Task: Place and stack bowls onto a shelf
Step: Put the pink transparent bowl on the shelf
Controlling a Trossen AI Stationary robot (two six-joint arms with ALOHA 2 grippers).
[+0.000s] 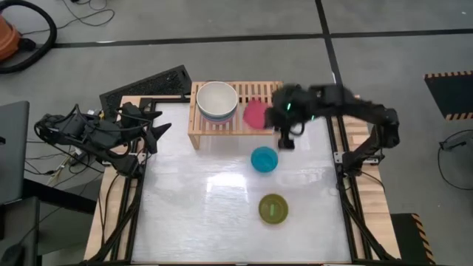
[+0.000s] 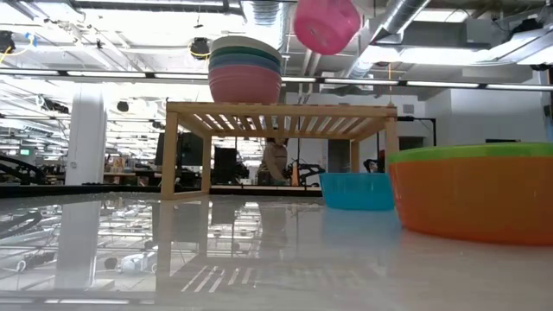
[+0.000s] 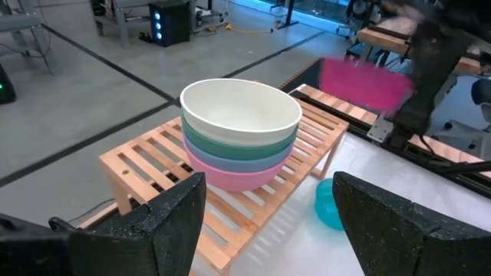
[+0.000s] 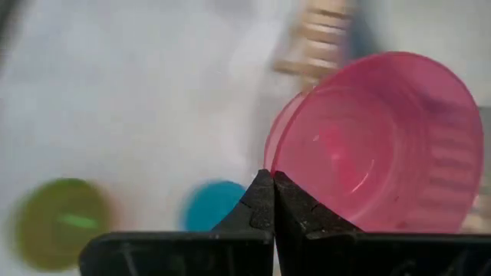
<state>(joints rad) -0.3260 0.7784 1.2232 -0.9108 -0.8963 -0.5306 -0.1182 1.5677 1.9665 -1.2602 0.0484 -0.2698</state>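
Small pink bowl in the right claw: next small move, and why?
Probably lower it onto the bare slats of the shelf, beside the stack of large bowls. The right claw is shut on the small pink bowl, which hangs tilted in the air above the shelf in the low view, not yet resting on anything.

A stack of cream-white, teal, blue-grey and pink bowls [image 3: 240,130] is seen on the light-wood slatted shelf [image 1: 255,125], a magenta-pink bowl [image 4: 376,146] in the black right gripper [image 4: 272,203], and cyan [image 1: 264,159] and olive-green [image 1: 273,208] bowls on the glossy white surface [image 1: 192,199].
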